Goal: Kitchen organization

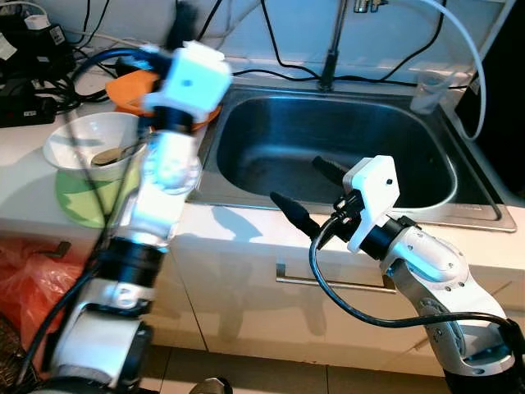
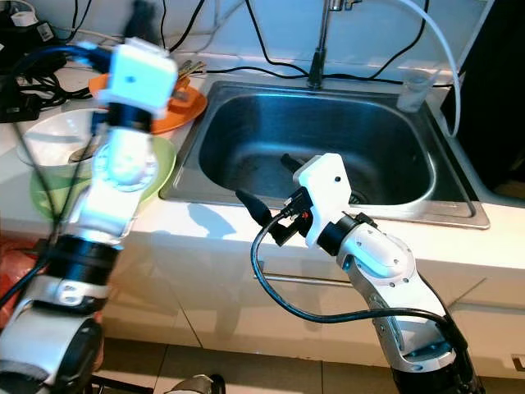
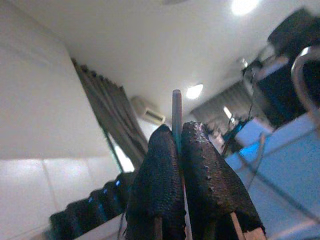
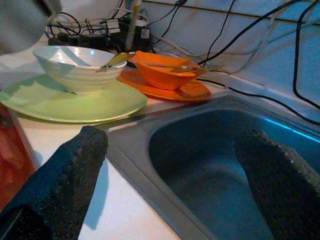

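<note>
A steel sink [image 1: 246, 123] is set into a white counter, with dishes stacked at its 9 o'clock side. A white bowl [image 1: 90, 144] holding a spoon [image 4: 116, 59] sits on a green plate [image 4: 75, 102]. Just behind it, toward 1 o'clock, an orange bowl [image 4: 167, 72] rests on an orange plate [image 4: 195, 91].

The left gripper [image 3: 179, 150] is raised above these dishes, its jaws pinched tight on a thin rod [image 3: 176, 112] that points straight out along the fingers; what the rod is cannot be told.

The right gripper [image 1: 308, 193] hovers over the sink's near rim, jaws spread wide and holding nothing, aimed toward 10 o'clock at the dishes.

The left arm looks nearer the dishes; the right would have to cross the sink's corner.
</note>
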Controlling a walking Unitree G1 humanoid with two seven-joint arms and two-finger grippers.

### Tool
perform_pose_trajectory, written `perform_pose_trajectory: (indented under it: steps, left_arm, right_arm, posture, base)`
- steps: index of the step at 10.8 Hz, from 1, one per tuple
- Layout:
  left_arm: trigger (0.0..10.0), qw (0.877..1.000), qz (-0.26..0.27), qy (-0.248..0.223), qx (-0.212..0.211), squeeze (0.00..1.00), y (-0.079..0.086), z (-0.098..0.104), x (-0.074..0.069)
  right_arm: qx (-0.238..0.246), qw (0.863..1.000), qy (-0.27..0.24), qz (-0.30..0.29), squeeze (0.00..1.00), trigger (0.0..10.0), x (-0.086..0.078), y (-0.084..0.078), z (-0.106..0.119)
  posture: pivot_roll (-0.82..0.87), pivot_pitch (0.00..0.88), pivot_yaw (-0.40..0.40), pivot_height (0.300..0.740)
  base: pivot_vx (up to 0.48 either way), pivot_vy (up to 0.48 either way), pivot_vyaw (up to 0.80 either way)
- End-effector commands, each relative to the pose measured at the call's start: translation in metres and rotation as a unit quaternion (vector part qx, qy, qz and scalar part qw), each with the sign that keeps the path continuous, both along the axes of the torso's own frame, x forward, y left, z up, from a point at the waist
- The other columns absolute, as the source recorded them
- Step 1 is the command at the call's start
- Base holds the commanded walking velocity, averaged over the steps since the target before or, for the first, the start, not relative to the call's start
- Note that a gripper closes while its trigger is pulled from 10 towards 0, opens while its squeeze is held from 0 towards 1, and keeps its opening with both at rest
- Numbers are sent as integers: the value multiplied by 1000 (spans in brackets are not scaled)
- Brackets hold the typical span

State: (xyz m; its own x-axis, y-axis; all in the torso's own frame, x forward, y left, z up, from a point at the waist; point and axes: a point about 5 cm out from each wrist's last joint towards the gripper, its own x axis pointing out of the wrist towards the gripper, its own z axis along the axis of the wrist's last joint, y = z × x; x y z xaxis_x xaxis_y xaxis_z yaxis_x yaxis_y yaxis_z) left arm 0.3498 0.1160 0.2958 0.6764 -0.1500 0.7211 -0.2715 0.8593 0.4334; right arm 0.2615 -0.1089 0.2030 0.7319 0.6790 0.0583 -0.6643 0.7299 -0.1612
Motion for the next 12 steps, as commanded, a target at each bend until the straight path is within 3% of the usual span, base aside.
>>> perform_pose_trajectory:
  steps: [1, 3, 6, 12]
  left_arm:
    - [0, 1000, -16, -9, 2, 0, -5, 7, -1]
    - [0, 999, -51, -14, 3, 0, -19, 8, -3]
    - [0, 996, -91, 12, -17, 0, -32, 2, 0]
    - [157, 987, -146, 50, -45, 0, -50, -8, 5]
  right_arm:
    - [2, 1000, -7, -4, 0, 10000, -1, -1, 2]
    - [2, 1000, -15, -21, 0, 10000, 0, -5, 4]
    - [-12, 996, -28, -81, 0, 10000, 0, -22, 6]
    - [-31, 989, -20, -141, 0, 10000, -19, -44, 4]
  posture:
    - [0, 14, 41, 740]
    - [-9, 11, 51, 740]
    - [-46, 12, 86, 740]
    - [-116, 37, 135, 740]
  base:
    - [0, 0, 0]
    - [0, 0, 0]
    - [0, 0, 0]
    - [0, 0, 0]
